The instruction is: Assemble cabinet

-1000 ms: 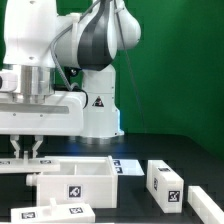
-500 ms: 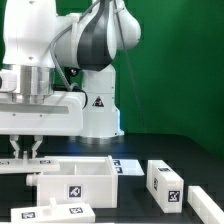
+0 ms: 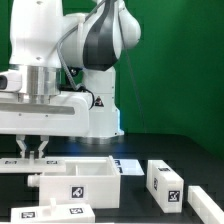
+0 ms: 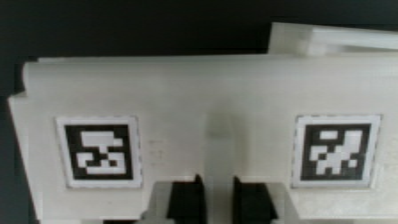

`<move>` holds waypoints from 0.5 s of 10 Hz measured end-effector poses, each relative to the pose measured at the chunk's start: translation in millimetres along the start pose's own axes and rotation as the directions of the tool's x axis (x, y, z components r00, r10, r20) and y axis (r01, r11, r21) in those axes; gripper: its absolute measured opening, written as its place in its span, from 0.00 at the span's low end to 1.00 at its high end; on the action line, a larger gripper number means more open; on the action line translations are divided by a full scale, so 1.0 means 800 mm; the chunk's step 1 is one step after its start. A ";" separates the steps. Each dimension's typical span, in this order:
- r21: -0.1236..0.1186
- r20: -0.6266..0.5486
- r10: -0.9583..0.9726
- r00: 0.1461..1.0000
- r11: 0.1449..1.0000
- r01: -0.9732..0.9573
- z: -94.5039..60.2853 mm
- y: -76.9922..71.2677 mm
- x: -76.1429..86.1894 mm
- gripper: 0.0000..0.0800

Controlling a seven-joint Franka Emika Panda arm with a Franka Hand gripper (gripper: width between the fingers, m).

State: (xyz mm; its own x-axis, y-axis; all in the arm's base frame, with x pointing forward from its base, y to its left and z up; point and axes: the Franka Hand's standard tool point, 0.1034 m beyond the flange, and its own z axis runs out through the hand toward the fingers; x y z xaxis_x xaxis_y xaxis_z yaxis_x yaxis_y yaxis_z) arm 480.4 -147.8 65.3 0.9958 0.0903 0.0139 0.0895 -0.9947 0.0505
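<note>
The cabinet's main part is an open white box (image 3: 75, 180) with a tag on its front, at the lower left of the exterior view. My gripper (image 3: 32, 152) hangs just left of the box, its tips right at the top of a separate white panel. In the wrist view that white panel with two tags fills the picture. My gripper (image 4: 217, 200) is shut, its dark fingers (image 4: 178, 200) only a thin slit apart. A thin part of the panel is pinched in that slit.
A white tagged block (image 3: 163, 180) lies on the exterior view's right of the box, another white piece (image 3: 205, 200) further right. A flat tagged panel (image 3: 55, 212) lies in front of the box. The marker board (image 3: 126, 163) lies behind it, before the robot base (image 3: 100, 115).
The arm and gripper have shifted slightly toward the exterior view's right. The box and the panel at the gripper have shifted slightly the same way. The other loose parts have not moved.
</note>
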 end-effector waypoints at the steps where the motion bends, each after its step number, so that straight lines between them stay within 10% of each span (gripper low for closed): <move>1: 0.000 -0.001 0.020 1.000 1.000 -0.020 0.000 -0.004 0.000 0.08; 5: -0.002 -0.012 0.054 0.998 0.999 -0.055 -0.002 -0.020 0.007 0.08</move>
State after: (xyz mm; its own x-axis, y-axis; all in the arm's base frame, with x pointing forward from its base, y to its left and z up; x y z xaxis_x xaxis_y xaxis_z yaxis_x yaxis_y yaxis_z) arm 484.8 -131.4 65.8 0.9989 0.0365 0.0282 0.0350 -0.9980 0.0520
